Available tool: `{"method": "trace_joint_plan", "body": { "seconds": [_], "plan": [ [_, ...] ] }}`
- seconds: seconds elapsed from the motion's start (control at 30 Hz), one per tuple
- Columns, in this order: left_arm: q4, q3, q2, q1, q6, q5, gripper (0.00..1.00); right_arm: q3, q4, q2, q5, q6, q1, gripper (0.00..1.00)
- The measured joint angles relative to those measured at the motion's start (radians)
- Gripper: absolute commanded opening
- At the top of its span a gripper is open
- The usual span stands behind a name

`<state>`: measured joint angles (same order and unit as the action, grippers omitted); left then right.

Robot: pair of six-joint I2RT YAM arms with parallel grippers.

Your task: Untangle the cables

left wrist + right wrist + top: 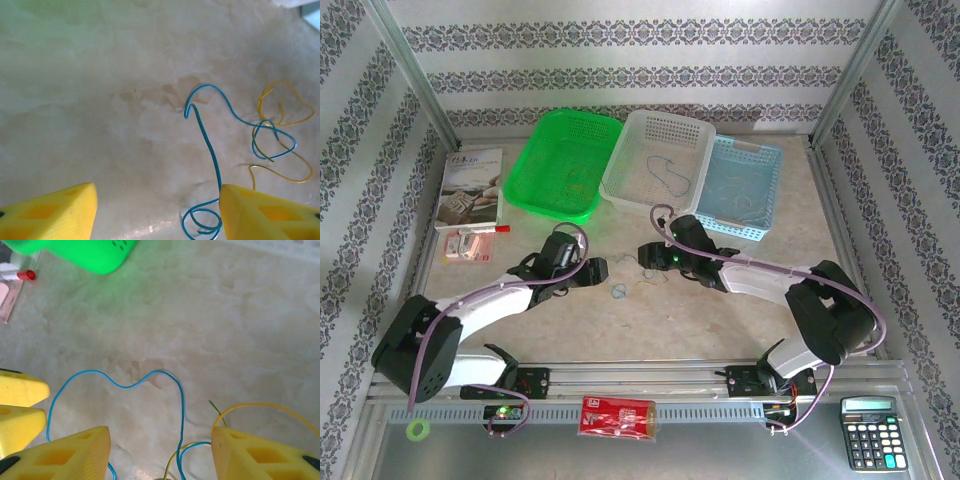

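A blue cable (207, 145) lies in loose curves on the table, and a small coil of it rests beside the right finger (265, 215) of my left gripper (157, 210). It is tangled with a yellow cable (282, 107) further right. The left gripper is open and low over the table, holding nothing. My right gripper (160, 455) is open too, with the blue cable (125, 385) and the yellow cable (260, 406) lying on the table below its fingers. From above, the left gripper (595, 268) and the right gripper (648, 258) face each other over the small tangle (620, 290).
Three baskets stand at the back: green (565, 160), white (660, 150) with a thin grey cord inside, and blue (745, 185) with a pale cord. A booklet (470, 185) lies back left. At the near rail are a red packet (617, 415) and a calculator (875, 430).
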<state>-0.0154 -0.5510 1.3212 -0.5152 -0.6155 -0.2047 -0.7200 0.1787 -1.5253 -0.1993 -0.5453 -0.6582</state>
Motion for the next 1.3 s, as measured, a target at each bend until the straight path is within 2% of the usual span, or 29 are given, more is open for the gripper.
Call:
{"method": "trace_joint_plan", "body": {
  "seconds": [0.27, 0.37, 0.6, 0.8, 0.9, 1.17, 1.3],
  "plan": [
    [-0.048, -0.047, 0.1, -0.022, 0.011, 0.008, 0.53, 0.013, 0.052, -0.071, 0.0, -0.023, -0.027, 0.51],
    [-0.06, -0.051, 0.111, -0.022, 0.011, 0.012, 0.55, 0.021, 0.064, -0.085, 0.0, -0.03, -0.027, 0.51],
    [-0.059, -0.046, 0.062, -0.022, 0.005, 0.039, 0.68, 0.036, 0.081, -0.09, 0.0, -0.035, -0.027, 0.5],
    [-0.059, -0.013, -0.089, -0.022, -0.015, 0.082, 0.71, 0.041, 0.089, -0.09, 0.0, -0.035, -0.027, 0.5],
    [-0.06, -0.014, -0.098, -0.022, -0.017, 0.082, 0.72, 0.042, 0.089, -0.09, 0.0, -0.035, -0.027, 0.5],
    [-0.059, -0.06, 0.05, -0.053, -0.016, 0.082, 0.72, 0.055, 0.096, -0.09, 0.016, -0.035, -0.027, 0.49],
    [-0.06, -0.085, 0.124, -0.072, -0.01, 0.083, 0.65, 0.062, 0.101, -0.09, 0.027, -0.035, -0.032, 0.49]
  ]
}}
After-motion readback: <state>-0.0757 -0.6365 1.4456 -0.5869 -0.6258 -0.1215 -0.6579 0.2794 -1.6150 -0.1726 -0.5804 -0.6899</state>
